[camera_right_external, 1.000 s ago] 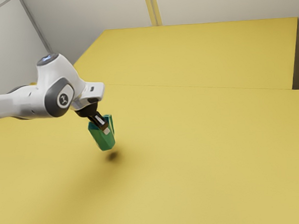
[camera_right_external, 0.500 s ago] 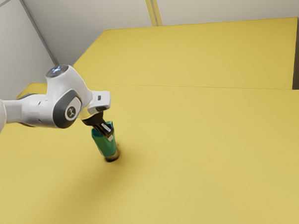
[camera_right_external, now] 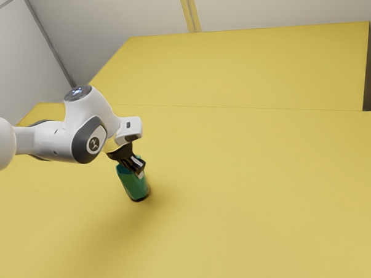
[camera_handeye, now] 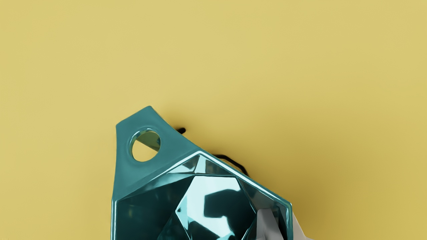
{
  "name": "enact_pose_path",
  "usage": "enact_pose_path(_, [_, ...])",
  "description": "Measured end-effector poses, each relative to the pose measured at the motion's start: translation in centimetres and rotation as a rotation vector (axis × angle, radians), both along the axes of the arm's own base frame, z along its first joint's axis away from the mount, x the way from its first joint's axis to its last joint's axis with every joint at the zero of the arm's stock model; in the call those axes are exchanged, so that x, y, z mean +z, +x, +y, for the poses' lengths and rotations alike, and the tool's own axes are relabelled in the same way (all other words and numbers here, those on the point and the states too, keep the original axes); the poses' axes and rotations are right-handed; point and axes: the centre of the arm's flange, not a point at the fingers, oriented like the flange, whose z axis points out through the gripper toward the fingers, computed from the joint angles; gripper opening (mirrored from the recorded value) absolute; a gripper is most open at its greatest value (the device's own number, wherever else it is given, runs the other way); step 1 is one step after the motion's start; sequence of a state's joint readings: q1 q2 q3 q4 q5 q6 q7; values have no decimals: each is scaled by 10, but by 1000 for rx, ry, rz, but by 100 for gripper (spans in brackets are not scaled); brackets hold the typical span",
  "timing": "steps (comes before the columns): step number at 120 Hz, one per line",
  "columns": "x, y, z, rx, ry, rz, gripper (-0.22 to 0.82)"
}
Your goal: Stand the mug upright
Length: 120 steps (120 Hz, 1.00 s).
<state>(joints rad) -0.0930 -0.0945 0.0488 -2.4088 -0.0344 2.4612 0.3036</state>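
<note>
Gripper (camera_right_external: 139,172) clamped on the mug's wall, one finger inside, one outside; mug (camera_right_external: 135,188) mouth up, base down at worktop (camera_right_external: 268,197). Can't tell if it's fully level.

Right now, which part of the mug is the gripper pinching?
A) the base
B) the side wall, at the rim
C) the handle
B: one finger of the gripper reaches inside the mug and the other stands outside, with the side wall between them.

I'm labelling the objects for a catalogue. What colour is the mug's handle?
The mug's handle is teal; the wrist view shows it best.
</note>
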Motion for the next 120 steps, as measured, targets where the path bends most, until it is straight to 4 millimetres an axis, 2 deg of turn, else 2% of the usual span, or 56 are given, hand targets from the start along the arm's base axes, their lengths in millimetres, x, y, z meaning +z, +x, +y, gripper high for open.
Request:
enact_pose_path(15, [0, 0, -1, 10, -2, 0, -16])
enact_pose_path(26, [0, 0, -3, 12, -5, 0, -9])
enact_pose_path(46, [5, 0, -3, 21, -8, -9, 25])
enact_pose_path(65, [33, -3, -3, 26, -17, -62, 43])
enact_pose_path(84, [54, -4, -9, 30, -26, -77, 51])
enact_pose_path(98, [79, 7, -9, 61, -34, -58, 55])
enact_pose_path(120, [106, 20, -9, 106, -37, 14, 57])
